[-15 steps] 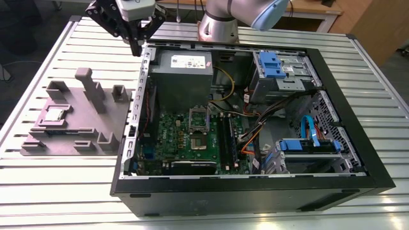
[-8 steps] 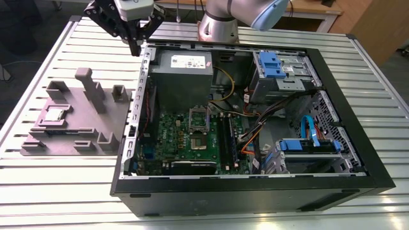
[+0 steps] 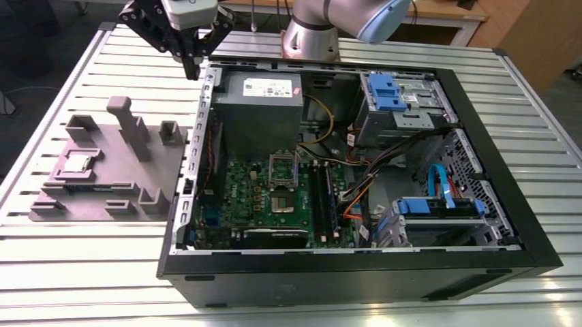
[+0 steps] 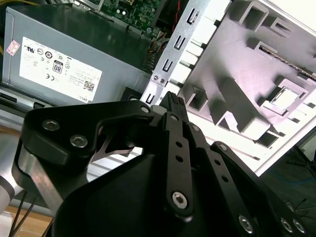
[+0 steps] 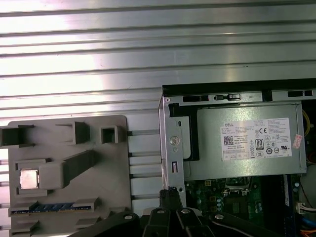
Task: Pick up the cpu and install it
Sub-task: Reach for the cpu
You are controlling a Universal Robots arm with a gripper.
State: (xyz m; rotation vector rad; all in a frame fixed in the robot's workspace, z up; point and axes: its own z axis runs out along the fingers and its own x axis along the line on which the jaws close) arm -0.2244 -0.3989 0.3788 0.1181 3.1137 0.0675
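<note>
Our claw (image 3: 192, 67) hangs empty, fingers pressed together, over the computer case's (image 3: 364, 276) corner nearest the arm's base. Pickup has not begun, we judge: the cpu (image 3: 78, 162) lies in the grey tray (image 3: 136, 185) along the table's (image 3: 73, 262) edge on the exterior view's left. Grasping it calls for spread fingers.

The arm (image 3: 314, 34) is cut off at the exterior view's upper edge. In the first wrist view, the motherboard (image 5: 212, 197) is partly hidden behind the gripper (image 5: 170, 191).
</note>
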